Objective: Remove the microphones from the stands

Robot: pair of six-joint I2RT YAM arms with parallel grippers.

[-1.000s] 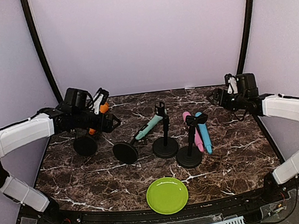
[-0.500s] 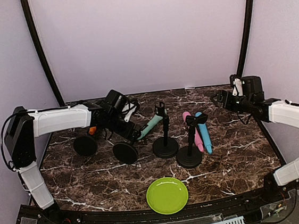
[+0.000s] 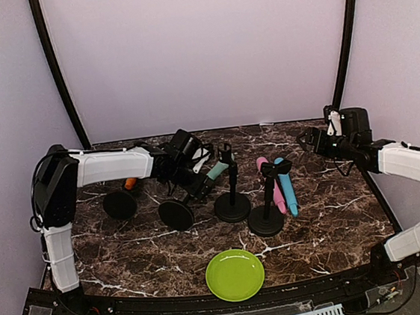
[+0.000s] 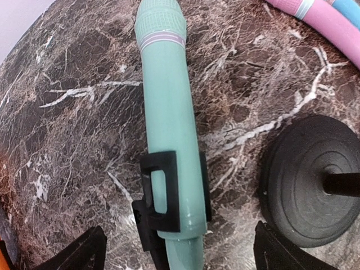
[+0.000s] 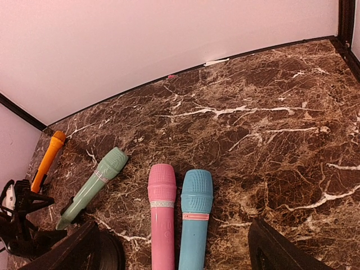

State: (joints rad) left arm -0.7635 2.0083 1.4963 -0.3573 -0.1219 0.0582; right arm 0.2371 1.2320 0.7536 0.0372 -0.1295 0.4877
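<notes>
A teal microphone [image 4: 167, 124] sits in the black clip [image 4: 163, 194] of a stand; its base [image 3: 176, 215] shows in the top view. My left gripper [image 4: 180, 257] is open, its fingers on either side of the microphone's lower end, not touching it; in the top view it [image 3: 199, 178] is at the teal microphone [image 3: 213, 173]. My right gripper [image 3: 312, 138] is open and empty at the back right, well above the table. In the right wrist view my right gripper [image 5: 185, 253] looks down on the pink [image 5: 162, 219] and blue [image 5: 194, 216] microphones.
Three more black stands [image 3: 119, 204] [image 3: 232, 205] [image 3: 266, 219] are on the marble table. An orange microphone [image 3: 130, 184] lies at the back left. Pink [image 3: 275, 188] and blue [image 3: 287, 188] microphones lie side by side. A green plate [image 3: 235, 274] is at the front.
My left arm has swung right from beside the orange microphone to the teal microphone, its open fingers now around the handle. The right arm has barely moved.
</notes>
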